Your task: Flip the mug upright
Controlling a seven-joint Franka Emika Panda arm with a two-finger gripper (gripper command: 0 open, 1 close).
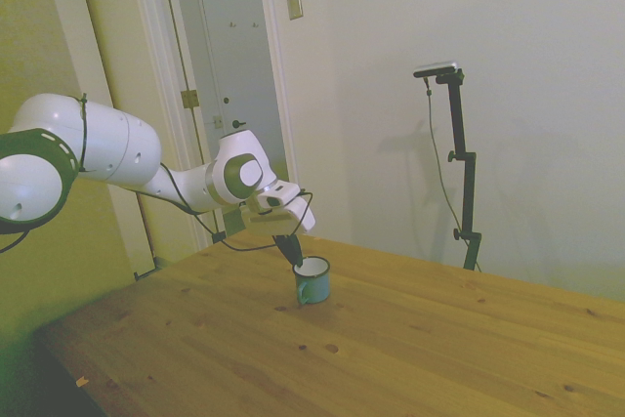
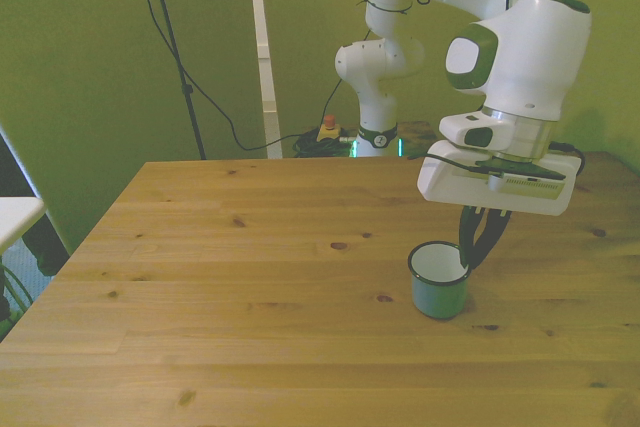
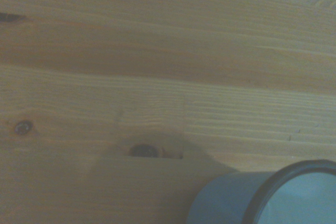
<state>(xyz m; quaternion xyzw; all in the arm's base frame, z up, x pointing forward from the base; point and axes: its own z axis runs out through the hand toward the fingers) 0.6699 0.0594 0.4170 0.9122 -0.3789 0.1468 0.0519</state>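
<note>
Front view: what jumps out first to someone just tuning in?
The teal mug standing upright on the wooden table, toward the front view's right, white inside showing. Next, the white arm's gripper sits right at the mug's rim, dark fingers reaching down at its far edge.

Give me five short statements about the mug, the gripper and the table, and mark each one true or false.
1. The mug stands upright with its opening facing up. True.
2. The mug lies on its side on the table. False: it stands on its base, white inside showing.
3. The gripper is at the mug's rim. True: its dark fingers reach down to the rim on the front view's right.
4. The mug is red. False: it is teal-green outside.
5. In the front view the mug sits on the table's left half. False: it is on the front view's right half.
</note>
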